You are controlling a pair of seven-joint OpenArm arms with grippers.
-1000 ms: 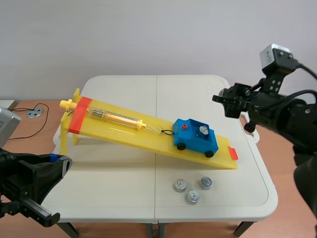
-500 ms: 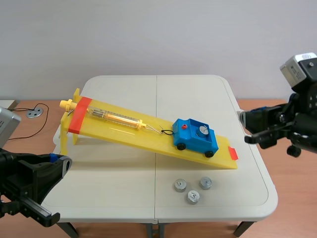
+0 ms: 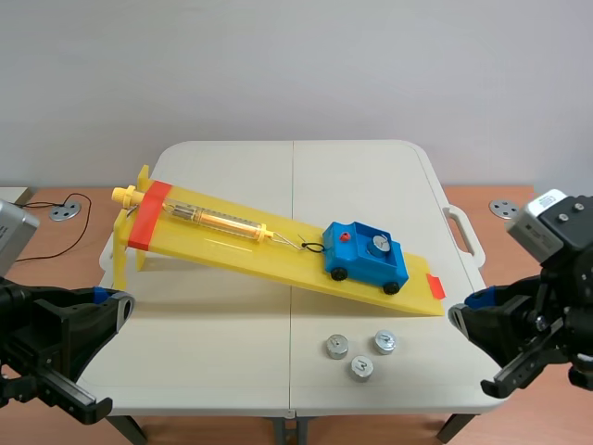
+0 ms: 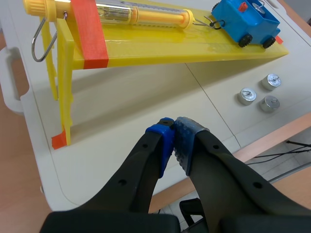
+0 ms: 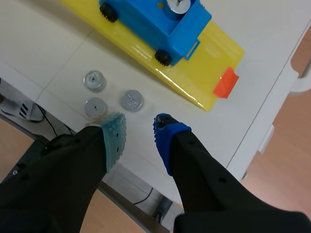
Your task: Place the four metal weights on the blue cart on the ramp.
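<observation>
While one weight is sitting in the blue cart, three weights are lying near the surface's front edge; right gripper is hanging released, left gripper clenched empty.

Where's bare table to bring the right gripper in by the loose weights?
Bare: table at near-left, between the ramp and the near edge; also the strip from the three weights to the right edge. Crowded: the weights sit clustered beside the ramp's low end.

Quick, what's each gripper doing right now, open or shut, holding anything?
Left black gripper: shut, holding nothing.
Right black gripper: open, holding nothing.
</observation>
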